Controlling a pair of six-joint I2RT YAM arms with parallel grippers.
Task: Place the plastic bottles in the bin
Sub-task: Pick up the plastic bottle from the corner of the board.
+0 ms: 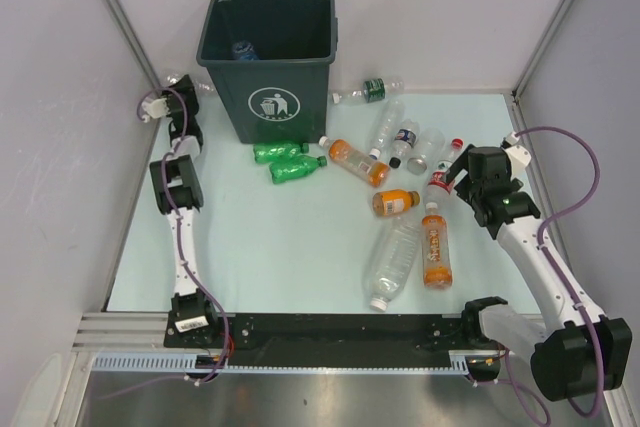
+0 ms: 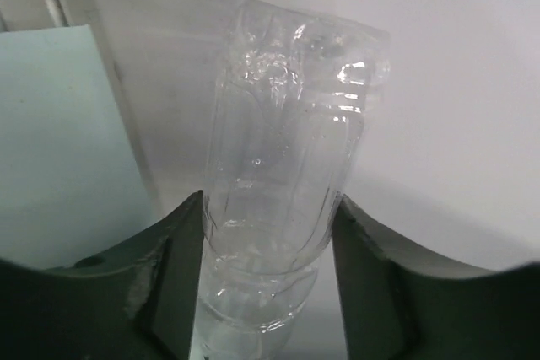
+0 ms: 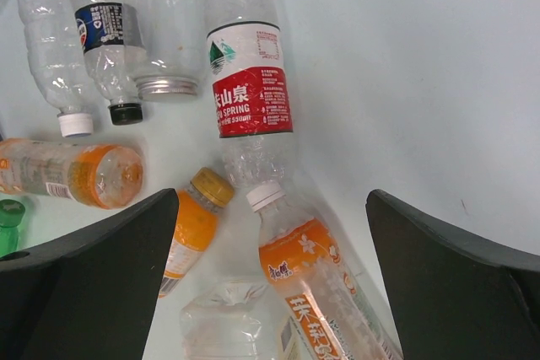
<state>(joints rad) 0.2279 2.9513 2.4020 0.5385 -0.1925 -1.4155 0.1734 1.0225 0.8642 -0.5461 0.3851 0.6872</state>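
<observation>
- bin (image 1: 225, 97): stands upright at the far left of the tabletop (image 1: 280, 247). rigid and open-topped. there is a white litter pictogram on the front; the print beneath it is too small to read. one blue-labelled bottle (image 1: 243, 48) lies inside.
- large clear bottle (image 1: 392, 259): lies on its side toward the near edge, white cap toward the arms. judged empty, very light and thin-walled, so likely to dent or roll. take hold across the mid-body, not the neck.
- clear bottle (image 2: 287, 166): sits in the left gripper (image 2: 270, 276), left of the bin, with a finger pressed against each side of its lower body. no label, ridged wall. judged slippery and crushable, so a moderate squeeze only.
- orange-labelled bottles (image 1: 435, 247): three, lying right of centre. they look empty, so should be light and crushable. grip at the labelled middle. the nearest label carries chinese characters i cannot make out.
- red-label bottle (image 3: 251, 82): lies beneath the right gripper (image 3: 272, 200), which hangs wide open and holds nothing. the label reads "spring" under chinese characters, with a green mountain mark above.
- green bottles (image 1: 285, 152): two, side by side at the foot of the bin. they look empty and light.
- dark-label bottle (image 3: 105, 27): small, black cap. print too fine to read.
</observation>
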